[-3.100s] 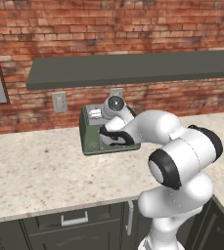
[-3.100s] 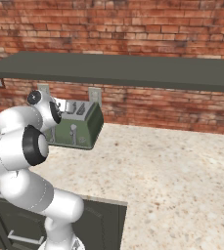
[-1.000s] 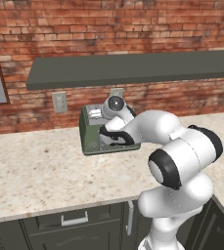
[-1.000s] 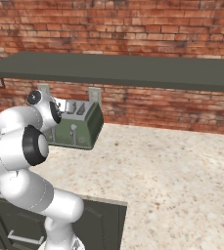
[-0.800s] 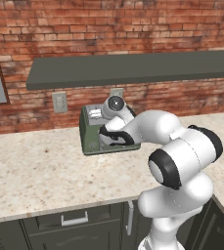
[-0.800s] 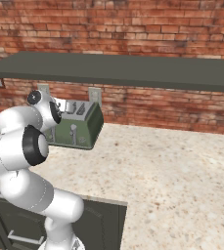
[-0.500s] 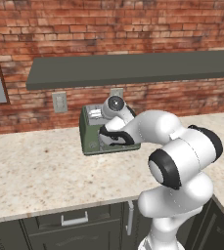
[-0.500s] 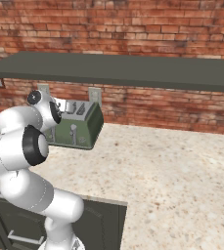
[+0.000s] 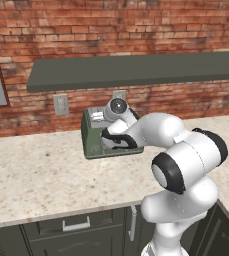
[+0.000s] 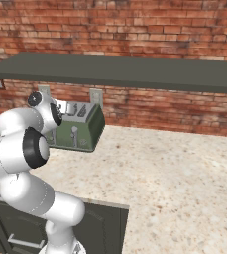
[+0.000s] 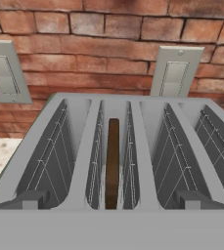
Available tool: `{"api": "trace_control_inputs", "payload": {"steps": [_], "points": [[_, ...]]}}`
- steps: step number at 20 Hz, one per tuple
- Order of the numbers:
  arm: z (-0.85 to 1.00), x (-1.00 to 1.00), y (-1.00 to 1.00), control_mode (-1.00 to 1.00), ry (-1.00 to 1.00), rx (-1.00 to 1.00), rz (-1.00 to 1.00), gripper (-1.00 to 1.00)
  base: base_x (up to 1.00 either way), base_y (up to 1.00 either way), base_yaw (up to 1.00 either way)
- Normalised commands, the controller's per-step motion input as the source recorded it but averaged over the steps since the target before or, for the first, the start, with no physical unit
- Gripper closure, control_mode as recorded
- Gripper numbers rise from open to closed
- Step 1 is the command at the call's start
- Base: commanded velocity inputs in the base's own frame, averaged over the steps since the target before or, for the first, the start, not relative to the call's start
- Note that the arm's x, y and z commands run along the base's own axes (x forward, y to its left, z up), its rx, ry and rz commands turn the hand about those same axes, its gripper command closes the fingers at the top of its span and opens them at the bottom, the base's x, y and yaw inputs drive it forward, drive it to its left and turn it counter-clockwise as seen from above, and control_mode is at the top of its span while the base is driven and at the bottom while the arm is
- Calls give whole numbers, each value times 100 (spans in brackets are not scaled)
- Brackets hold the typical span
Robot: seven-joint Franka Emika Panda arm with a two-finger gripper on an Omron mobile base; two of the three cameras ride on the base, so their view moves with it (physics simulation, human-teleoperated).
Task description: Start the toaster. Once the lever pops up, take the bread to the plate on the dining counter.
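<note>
Boxy sage-green four-slot toaster (image 10: 78,130) sat on the beige speckled countertop (image 9: 41,172). Dark brown bread slice (image 11: 113,163) stood in its second slot. Claw (image 11: 111,199) hovered above the toaster, fingers spread.

Even, diffuse rendered lighting throughout, moderately bright, without glare or hot spots. No shadow band darkens the brick wall (image 9: 151,95) beneath the shelf (image 9: 136,70). The toaster (image 11: 118,146) slots shade gradually toward their depths. Focus is sharp edge to edge; textures look slightly coarse, with no visible lens distortion.
</note>
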Motion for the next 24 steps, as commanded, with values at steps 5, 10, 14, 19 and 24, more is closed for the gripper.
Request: {"api": "trace_control_inputs", "payload": {"steps": [5,10,14,19,24], "points": [[0,0,0,-100,0,0,0,-100,0,0,0],[0,0,0,-100,0,0,0,-100,0,0,0],[0,0,0,-100,0,0,0,-100,0,0,0],[0,0,0,-100,0,0,0,-100,0,0,0],[0,0,0,-100,0,0,0,-100,0,0,0]]}}
